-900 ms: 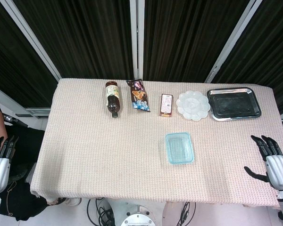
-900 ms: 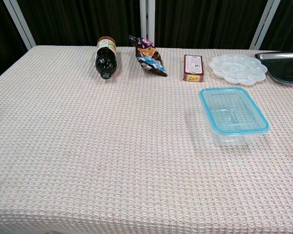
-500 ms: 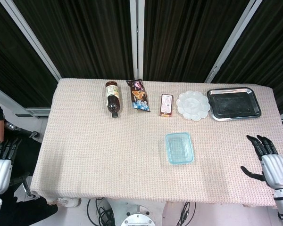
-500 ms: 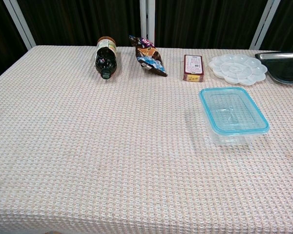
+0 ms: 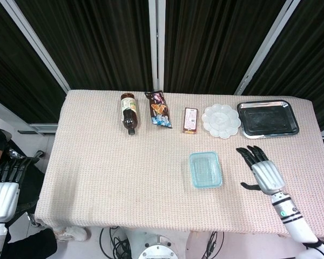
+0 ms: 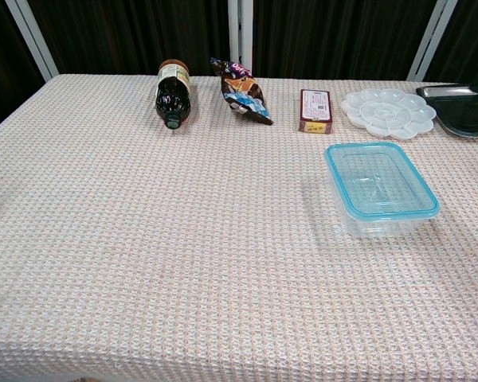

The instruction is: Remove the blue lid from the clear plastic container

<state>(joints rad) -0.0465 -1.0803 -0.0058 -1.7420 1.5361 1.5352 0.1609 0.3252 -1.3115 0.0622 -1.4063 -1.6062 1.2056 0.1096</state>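
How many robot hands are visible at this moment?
2. The right hand is over the table just right of the clear plastic container; the left hand is off the table's left edge.

Bright, even overhead light; sharp focus, soft faint shadows.

A matt, waffle-textured cloth [image 5: 113, 178] covers the surface. The container [image 6: 380, 219] is clear, smooth plastic, and its lid [image 6: 381, 180] is translucent blue plastic with a slight gloss. The tray [image 5: 268, 118] is shiny metal with a dark inside. The plate [image 5: 221, 120] is matt white plastic. The snack bag [image 6: 240, 92] is glossy foil, the bottle [image 6: 173, 96] dark and glossy. The right robot hand [image 5: 263, 171] has a silvery back and black fingers [image 5: 252, 155].
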